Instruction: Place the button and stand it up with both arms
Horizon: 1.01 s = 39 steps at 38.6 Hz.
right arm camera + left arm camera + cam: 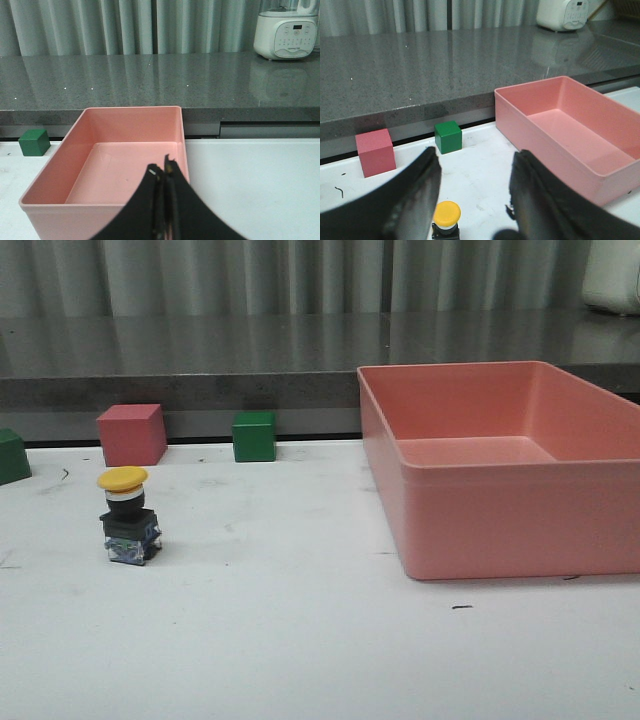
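Observation:
The button stands upright on the white table at the left, yellow cap on top, black body and bluish terminals below. Neither arm shows in the front view. In the left wrist view my left gripper is open, its two black fingers spread wide. The button stands well ahead of and below them, its yellow cap free and untouched. My right gripper is shut with nothing in it, held high, back from the pink bin.
A large empty pink bin fills the right half of the table. At the table's back edge stand a pink cube, a green cube and another green cube at the far left. A grey counter runs behind.

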Tool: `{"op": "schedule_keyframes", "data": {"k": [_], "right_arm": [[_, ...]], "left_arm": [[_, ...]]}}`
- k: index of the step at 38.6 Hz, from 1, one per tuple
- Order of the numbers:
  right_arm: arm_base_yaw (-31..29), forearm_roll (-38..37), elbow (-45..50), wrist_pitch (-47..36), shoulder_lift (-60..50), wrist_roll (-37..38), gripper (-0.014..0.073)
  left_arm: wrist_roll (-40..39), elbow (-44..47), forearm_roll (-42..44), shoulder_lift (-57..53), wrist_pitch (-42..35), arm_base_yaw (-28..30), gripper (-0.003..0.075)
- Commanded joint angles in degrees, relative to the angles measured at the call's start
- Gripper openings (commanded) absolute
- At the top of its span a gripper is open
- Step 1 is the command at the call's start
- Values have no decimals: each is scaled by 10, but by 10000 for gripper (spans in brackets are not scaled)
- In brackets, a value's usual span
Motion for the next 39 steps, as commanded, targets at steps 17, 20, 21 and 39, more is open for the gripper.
{"op": "schedule_keyframes", "data": {"k": [17,20,21,39], "right_arm": [[-3,-7,-13,-49,6,-6,-70],[-3,-7,-13,-49,6,-6,-70],[-3,-7,-13,-49,6,-6,-70],[-3,-7,-13,-49,6,-6,-70]], "left_arm": [[-6,-16,-7,-174,17,-5,-20],[-6,-16,-7,-174,17,-5,-20],[-6,-16,-7,-174,17,-5,-20],[-6,-16,-7,-174,17,-5,-20]]}}
